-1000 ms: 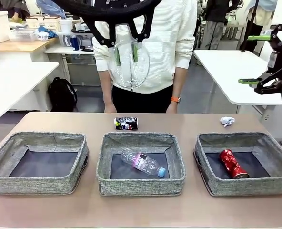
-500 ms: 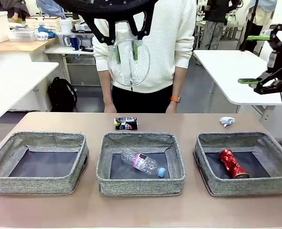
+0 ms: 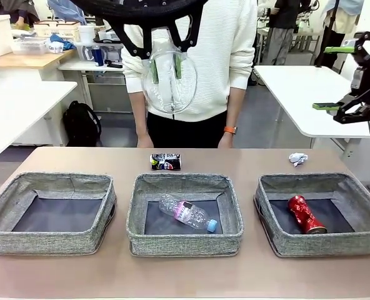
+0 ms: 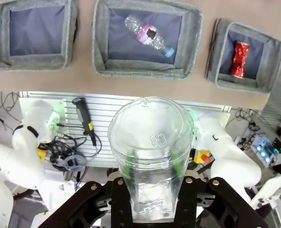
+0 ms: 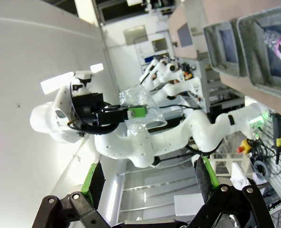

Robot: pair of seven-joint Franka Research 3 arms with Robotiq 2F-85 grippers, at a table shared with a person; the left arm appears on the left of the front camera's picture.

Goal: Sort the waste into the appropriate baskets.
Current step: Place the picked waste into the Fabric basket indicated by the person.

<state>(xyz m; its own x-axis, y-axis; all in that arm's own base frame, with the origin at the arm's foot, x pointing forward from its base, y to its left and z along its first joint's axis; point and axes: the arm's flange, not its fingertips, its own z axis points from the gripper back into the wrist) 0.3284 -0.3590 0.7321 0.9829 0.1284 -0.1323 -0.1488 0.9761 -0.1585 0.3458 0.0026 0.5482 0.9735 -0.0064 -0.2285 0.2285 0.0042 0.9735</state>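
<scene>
High over the middle basket, my left gripper is shut on a clear plastic cup. The left wrist view looks down past that cup onto all three grey baskets. A clear pink-labelled bottle lies in the middle basket. The crushed red can rests in the right basket, and the left basket holds nothing. On the table behind the baskets are a dark crushed can and a white paper ball. My right gripper hangs open, raised at the far right.
A person in a white top stands at the table's far edge, one hand resting near it. Bare tabletop lies around and behind the baskets. The right wrist view shows my left gripper holding the cup and its own open fingers.
My left gripper with the cup has not moved. The right arm and the items on the table have not moved.
</scene>
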